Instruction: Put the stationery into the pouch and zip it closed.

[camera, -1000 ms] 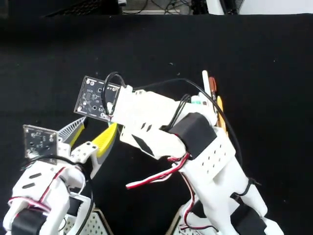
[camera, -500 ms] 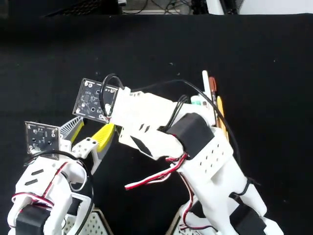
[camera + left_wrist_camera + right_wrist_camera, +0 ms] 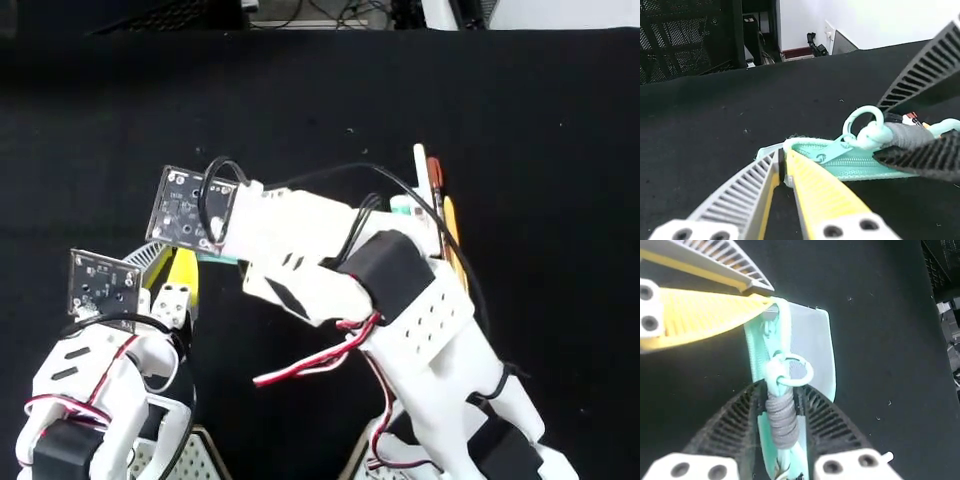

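A mint-green pouch is held above the black table, mostly hidden under my right arm in the high view. My right gripper is shut on the grey-wrapped zipper pull, just behind its mint ring. My left gripper pinches the pouch's end tab between its grey and yellow fingers. In the high view the left gripper sits beside the right wrist's camera board. Pens lie on the table, past the right arm.
Black cloth covers the table, with open room to the far left and right. Both arm bases stand at the near edge. Cables and dark equipment lie beyond the far edge.
My left gripper's yellow finger has swung in against the grey one, closing on the pouch's end. The left wrist shifted slightly right; the right arm edged a little left.
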Motion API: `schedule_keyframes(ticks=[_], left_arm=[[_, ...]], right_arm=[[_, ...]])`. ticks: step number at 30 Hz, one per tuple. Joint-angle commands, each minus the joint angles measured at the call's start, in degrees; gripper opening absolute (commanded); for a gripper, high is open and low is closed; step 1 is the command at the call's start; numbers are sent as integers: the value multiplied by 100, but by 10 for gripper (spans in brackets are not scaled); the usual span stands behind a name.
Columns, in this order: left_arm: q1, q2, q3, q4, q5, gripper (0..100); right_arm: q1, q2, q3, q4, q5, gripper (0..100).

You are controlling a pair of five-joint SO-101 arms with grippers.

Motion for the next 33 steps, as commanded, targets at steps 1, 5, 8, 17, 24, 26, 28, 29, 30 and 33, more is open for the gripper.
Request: schedule_keyframes(ticks=[1,5,8,17,24,26,28,29,30,33], left_arm=[[-127,-18,-145,26,-53,29],[-673,-18,-180,-18,-53,29],[-901,-18,-224,-53,-44,29],[-1103,-18,-268,-88,229,29],[-1112,-18,-233,-97,229,29],[-1112,-18,-251,-97,220,29],[-1121,-18,-268,-97,220,29],[-1147,-18,-268,-105,220,29],[-1209,-18,-277,-105,220,29],[-1288,-18,-277,-105,220,29]], right_arm=[[721,-145,-180,-114,26,12],[1644,-585,-198,-149,26,12],[1899,-998,-154,-114,0,12],[2330,-1508,523,-466,-624,12],[2945,-1640,2237,-1670,-624,12],[3033,-1851,2457,-1855,-633,12],[3015,-2105,2492,-1864,-633,12],[3015,-2220,2501,-1864,-633,12],[3015,-2316,2501,-1864,-633,12],[3007,-2440,2598,-1873,-642,12]])
